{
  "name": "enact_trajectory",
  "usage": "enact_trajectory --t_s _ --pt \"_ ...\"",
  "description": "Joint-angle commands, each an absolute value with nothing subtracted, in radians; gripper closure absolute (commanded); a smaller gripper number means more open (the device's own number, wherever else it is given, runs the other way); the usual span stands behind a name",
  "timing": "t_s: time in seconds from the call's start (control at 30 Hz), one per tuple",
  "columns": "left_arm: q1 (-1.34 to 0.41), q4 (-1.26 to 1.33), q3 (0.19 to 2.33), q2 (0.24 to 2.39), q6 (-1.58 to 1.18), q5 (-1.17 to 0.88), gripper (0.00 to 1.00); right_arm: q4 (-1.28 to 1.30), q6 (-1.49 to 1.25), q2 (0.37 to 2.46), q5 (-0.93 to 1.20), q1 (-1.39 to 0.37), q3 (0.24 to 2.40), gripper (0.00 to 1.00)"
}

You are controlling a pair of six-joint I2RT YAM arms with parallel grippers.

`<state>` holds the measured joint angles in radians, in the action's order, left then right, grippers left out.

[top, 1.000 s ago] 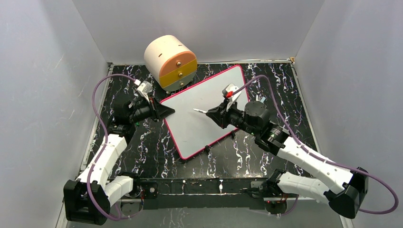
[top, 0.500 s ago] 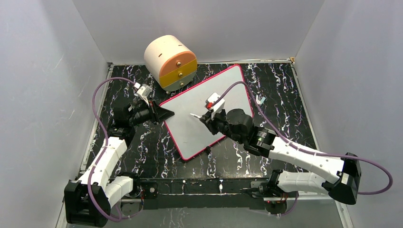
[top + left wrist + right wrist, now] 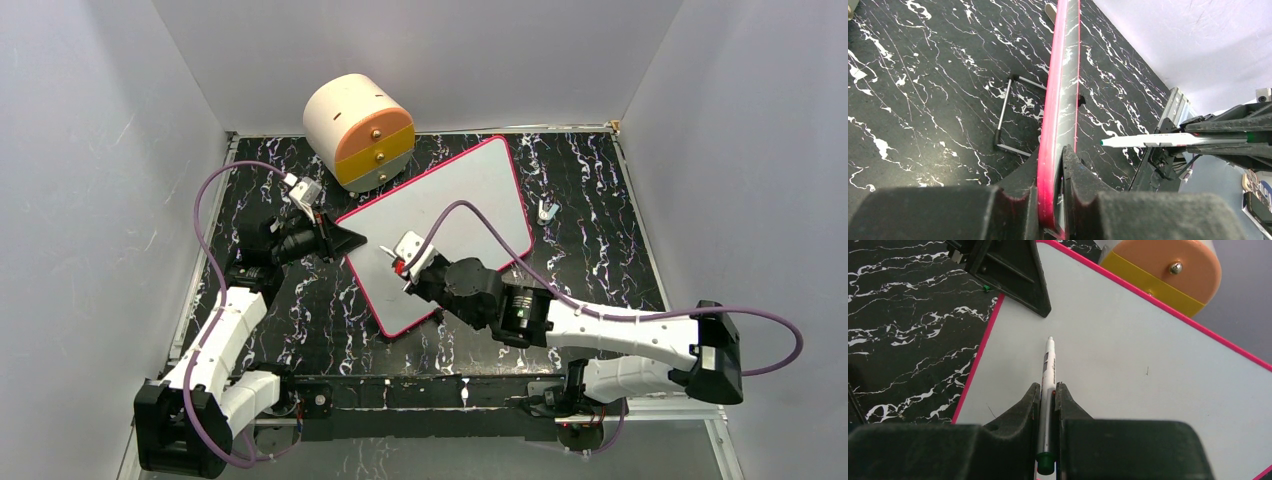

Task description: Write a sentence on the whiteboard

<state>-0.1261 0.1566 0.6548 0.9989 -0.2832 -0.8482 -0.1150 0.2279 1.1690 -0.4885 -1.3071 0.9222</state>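
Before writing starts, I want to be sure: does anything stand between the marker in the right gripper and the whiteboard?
Nothing visible does. The marker in the right gripper points over bare whiteboard; the left gripper clamps the rim aside.

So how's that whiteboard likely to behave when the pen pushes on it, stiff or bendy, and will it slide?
Probably stiff: the whiteboard looks thin edge-on yet runs straight. Likely light and prone to sliding on the smooth table, so the left gripper clamped on its rim should steady it.
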Motion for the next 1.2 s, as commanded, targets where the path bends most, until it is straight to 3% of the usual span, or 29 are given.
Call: enact_trajectory --t_s 0.0,1.17 --pt "-0.126 -0.025 0.622 1.044 -0.032 -0.654 1.00 -0.250 0.326 1.187 -0.547 -1.327 0.977 1.00" --pt "-0.127 -0.022 0.626 1.066 -0.020 -0.680 1.00 -0.226 0.407 1.361 -0.605 -1.334 1.094 1.00"
